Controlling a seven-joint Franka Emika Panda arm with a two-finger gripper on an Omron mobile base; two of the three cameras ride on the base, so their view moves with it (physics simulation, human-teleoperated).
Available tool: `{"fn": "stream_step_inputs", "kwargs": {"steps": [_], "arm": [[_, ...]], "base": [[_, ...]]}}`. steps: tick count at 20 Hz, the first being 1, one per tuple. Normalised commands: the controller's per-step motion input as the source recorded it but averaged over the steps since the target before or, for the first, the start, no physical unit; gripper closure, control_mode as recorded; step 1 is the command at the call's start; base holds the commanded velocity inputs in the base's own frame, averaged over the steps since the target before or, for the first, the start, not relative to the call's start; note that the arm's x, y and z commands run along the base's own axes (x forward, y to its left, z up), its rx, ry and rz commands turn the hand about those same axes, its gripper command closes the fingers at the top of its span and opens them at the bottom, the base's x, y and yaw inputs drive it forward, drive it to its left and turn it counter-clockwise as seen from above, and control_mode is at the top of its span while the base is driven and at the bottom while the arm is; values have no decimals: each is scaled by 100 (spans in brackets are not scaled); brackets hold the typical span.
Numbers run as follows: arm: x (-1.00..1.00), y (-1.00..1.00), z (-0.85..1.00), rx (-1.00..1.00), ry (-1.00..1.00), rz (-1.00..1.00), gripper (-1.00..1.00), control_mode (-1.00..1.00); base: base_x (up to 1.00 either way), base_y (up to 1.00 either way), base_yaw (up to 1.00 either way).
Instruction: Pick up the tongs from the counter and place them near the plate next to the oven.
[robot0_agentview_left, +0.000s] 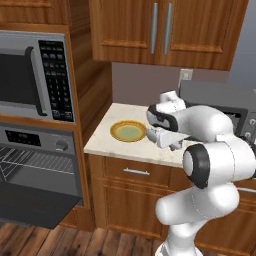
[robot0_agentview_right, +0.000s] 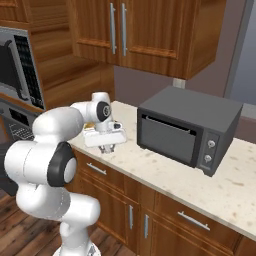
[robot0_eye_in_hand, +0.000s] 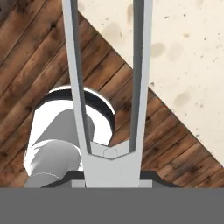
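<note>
Tongs (robot0_eye_in_hand: 109, 157) sit clamped at their hinge between the closed jaws, arms reaching ahead over the counter (robot0_eye_in_hand: 183, 57). Lowering them level just beside the plate (robot0_agentview_left: 128, 131), not onto it, would suit before the gripper (robot0_agentview_right: 107, 146) releases.

You see an arm (robot0_agentview_left: 210, 165) built of glossy white rounded shells, with dark bands at each joint. The hand block (robot0_agentview_right: 104, 136) is white, with dark trim on top.
</note>
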Motion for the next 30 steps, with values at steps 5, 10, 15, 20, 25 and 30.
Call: {"fn": "stream_step_inputs", "kwargs": {"steps": [5, 10, 15, 20, 25, 30], "arm": [[21, -17, -25, 4, 0, 0, 100, -100], [1, -41, -33, 5, -9, -2, 100, -100], [45, -15, -14, 3, -24, -7, 100, -100], [64, 2, -15, 4, -21, -1, 100, -100], [73, 4, -36, 6, -10, 0, 100, -100], [47, 1, -43, 2, -1, 0, 100, -100]], "base": [[0, 0, 0], [0, 0, 0], [0, 0, 0], [0, 0, 0], [0, 0, 0], [0, 0, 0]]}}
